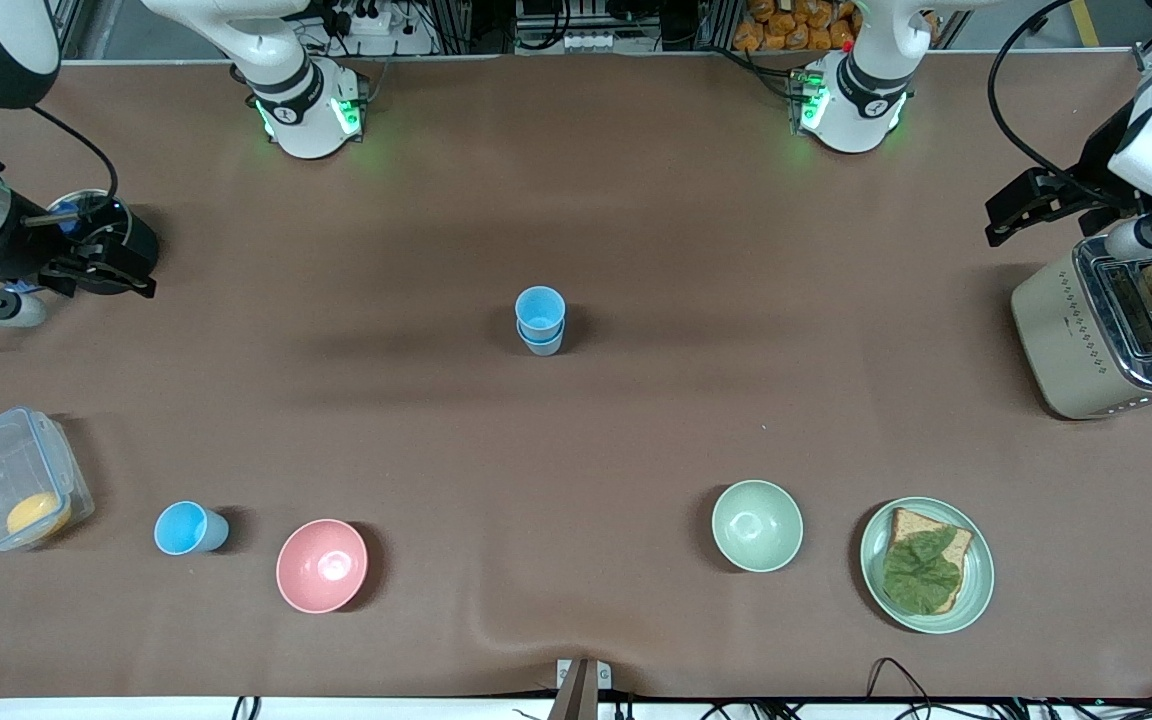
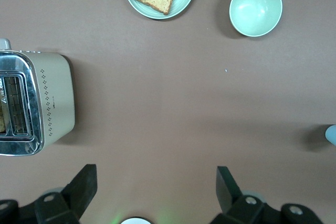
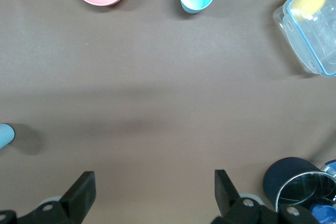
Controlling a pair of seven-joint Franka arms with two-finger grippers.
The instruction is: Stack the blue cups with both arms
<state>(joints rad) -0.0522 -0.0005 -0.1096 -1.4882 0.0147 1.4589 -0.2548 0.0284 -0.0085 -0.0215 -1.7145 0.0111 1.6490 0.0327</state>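
Two cups [image 1: 540, 320] stacked mid-table, both grippers [image 2: 152, 182] [image 3: 152, 182] spread and empty; next, right arm fetches the lone cup [image 1: 190, 528] at seven o'clock

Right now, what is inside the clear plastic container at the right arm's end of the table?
The clear container holds one round yellow-orange item in the corner nearest the front camera. The rest of its floor looks bare. What the item is cannot be told.

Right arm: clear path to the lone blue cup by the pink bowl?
Probably yes. The right hand is open and empty at its end of the table. The lone blue cup stands upright, apart from the pink bowl and the clear container, with bare table between.
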